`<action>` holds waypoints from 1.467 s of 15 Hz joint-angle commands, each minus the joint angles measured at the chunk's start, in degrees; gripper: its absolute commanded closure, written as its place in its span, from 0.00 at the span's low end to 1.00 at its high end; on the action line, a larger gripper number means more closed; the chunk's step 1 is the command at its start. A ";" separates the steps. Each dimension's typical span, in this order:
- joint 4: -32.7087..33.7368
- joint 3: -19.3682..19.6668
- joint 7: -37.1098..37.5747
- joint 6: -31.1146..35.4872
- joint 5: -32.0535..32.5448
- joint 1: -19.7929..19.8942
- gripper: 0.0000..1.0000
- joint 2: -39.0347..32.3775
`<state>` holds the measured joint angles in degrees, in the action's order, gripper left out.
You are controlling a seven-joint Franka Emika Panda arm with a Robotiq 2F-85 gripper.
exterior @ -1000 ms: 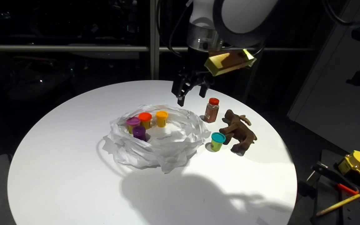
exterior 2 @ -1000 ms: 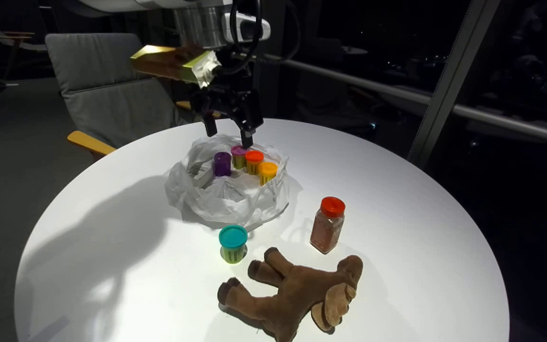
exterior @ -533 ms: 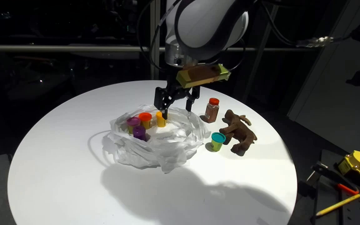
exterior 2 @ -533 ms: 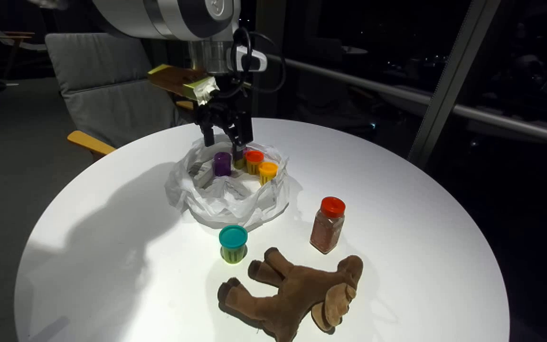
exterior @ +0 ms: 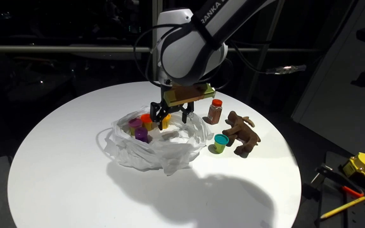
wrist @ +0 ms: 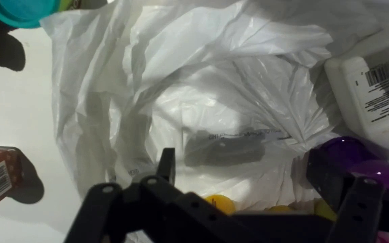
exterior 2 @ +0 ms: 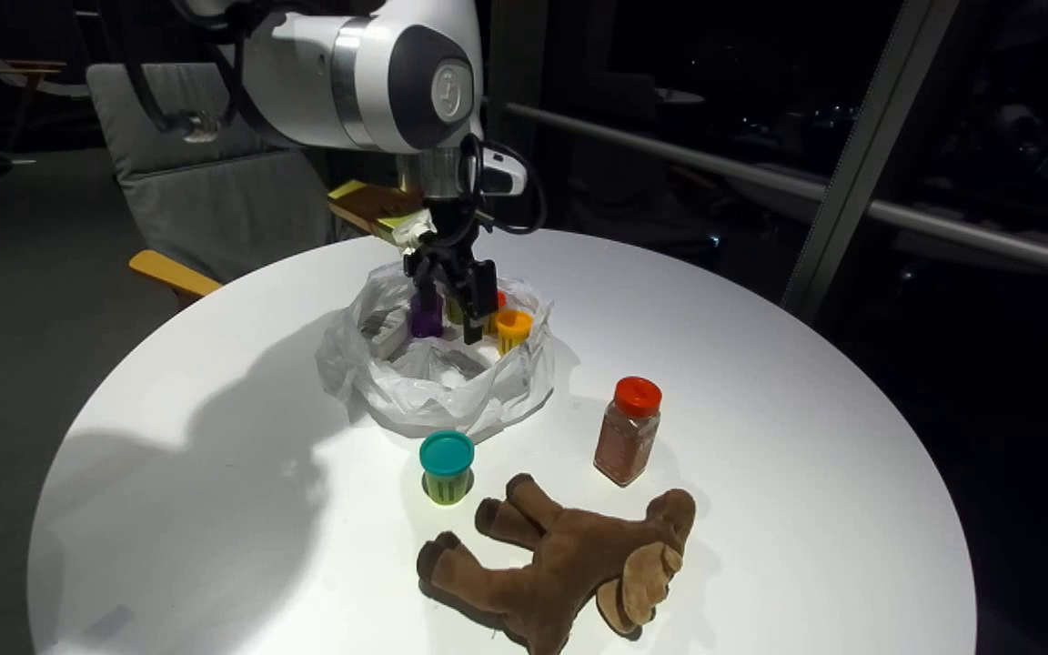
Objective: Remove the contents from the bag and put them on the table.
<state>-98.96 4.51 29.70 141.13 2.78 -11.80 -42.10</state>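
In an exterior view, leftmost, a magenta-lidded plastic cup (exterior: 135, 124), dark purple cup (exterior: 141, 135), orange-lidded cup (exterior: 147, 122) and yellow-lidded cup (exterior: 166, 122) are held inside the crinkled white plastic bag (exterior: 162, 154). The black two-fingered gripper (exterior: 172, 123) has just been lowered to its mouth, jaws spread, nothing pinched; another removal is presumably being prepared. Farther right, a red-capped brown bottle (exterior: 214, 114), teal-lidded green cup (exterior: 220, 144) and brown plush animal (exterior: 242, 132) are set on the round white table (exterior: 272, 150).

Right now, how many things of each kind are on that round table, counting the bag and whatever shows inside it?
Bag: 1
Cups: 5 (4 in the bag, 1 outside)
Bottle with red cap: 1
Toy animal: 1
White container with barcode: 1
Total in sight: 9
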 commanded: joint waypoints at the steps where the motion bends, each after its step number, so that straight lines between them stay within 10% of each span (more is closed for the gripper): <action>1: 8.60 1.33 1.74 -0.19 -1.24 -0.06 0.00 -6.95; 22: 19.66 2.59 4.12 -0.51 -2.46 2.28 0.00 -13.73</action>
<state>-82.81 7.92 34.30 141.16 2.31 -10.44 -53.91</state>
